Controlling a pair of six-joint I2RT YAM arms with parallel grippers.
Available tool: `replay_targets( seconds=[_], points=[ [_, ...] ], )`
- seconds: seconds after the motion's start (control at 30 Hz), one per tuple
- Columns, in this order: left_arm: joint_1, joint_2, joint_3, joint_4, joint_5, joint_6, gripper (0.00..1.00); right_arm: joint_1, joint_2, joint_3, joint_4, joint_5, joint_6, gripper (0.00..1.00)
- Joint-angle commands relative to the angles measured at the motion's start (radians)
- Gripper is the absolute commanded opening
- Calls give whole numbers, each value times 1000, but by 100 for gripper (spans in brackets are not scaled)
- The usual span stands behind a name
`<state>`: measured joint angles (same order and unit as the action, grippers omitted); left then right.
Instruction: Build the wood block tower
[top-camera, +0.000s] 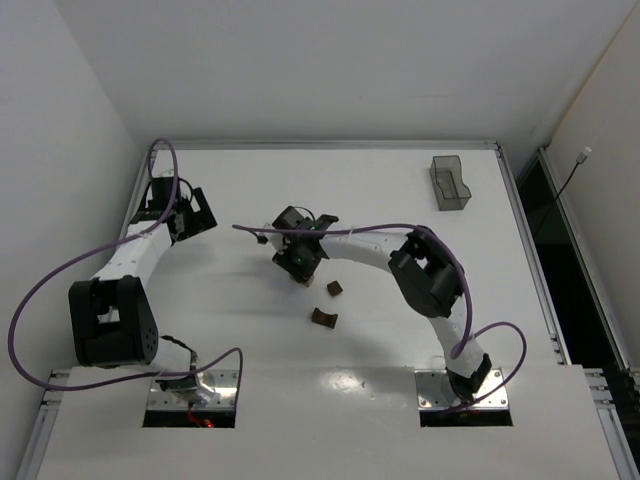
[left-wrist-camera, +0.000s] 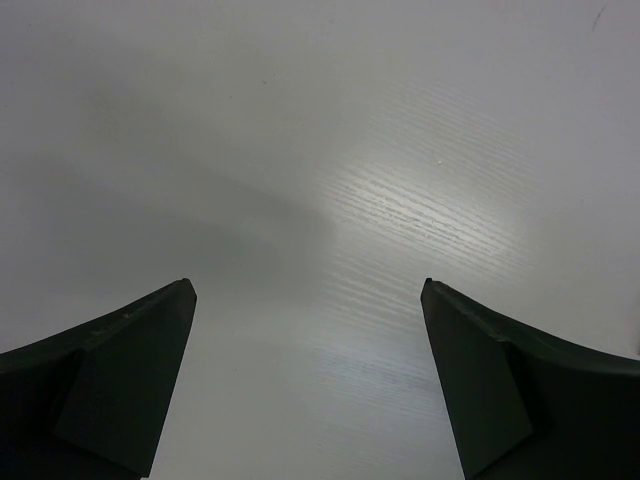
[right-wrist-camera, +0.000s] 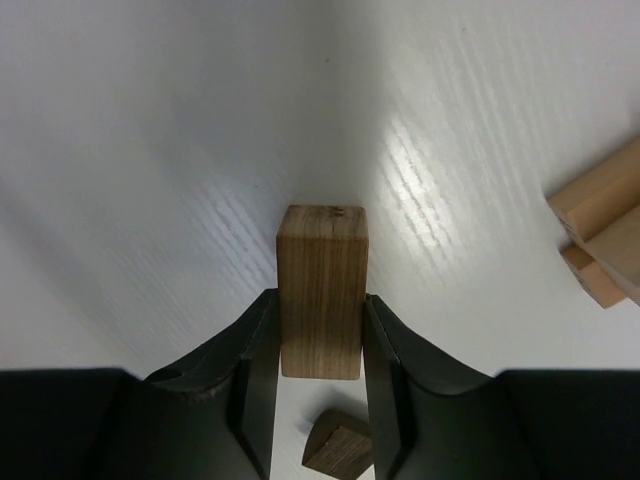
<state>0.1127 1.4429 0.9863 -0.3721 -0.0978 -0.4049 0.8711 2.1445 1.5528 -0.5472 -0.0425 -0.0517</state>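
White table (top-camera: 400, 200): R gripper (right-wrist-camera: 320, 297) pinches tan bar (right-wrist-camera: 322, 250), long axis straight out from jaws; L gripper (left-wrist-camera: 308, 282) spread.

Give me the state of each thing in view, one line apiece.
left gripper: open, empty, above the table
right gripper: shut on the tan block
tan block: clamped by its sides
small dark block: loose on the table
large dark block: loose on the table
grey bin: upright, apart from both arms
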Motion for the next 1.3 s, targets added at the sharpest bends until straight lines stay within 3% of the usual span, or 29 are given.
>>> replay_targets(
  seconds=[0.0,0.07,0.17,0.27,0.37,1.27],
  points=[
    [8,-19,19,16,-19,-12,95,-9,-78,79,7,98,87,0],
    [8,-33,6,25,-29,-25,95,-18,-116,108,-19,226,230,0],
    [8,-55,-17,36,-42,-38,95,-27,-100,299,-147,338,350,0],
    [8,-55,-17,36,-42,-47,95,-76,-55,451,-247,310,479,0],
    [8,-55,-17,36,-42,-48,95,-86,-89,434,-224,332,516,0],
    [8,-18,14,27,-51,-48,95,-208,114,515,-235,129,487,0]
  ],
)
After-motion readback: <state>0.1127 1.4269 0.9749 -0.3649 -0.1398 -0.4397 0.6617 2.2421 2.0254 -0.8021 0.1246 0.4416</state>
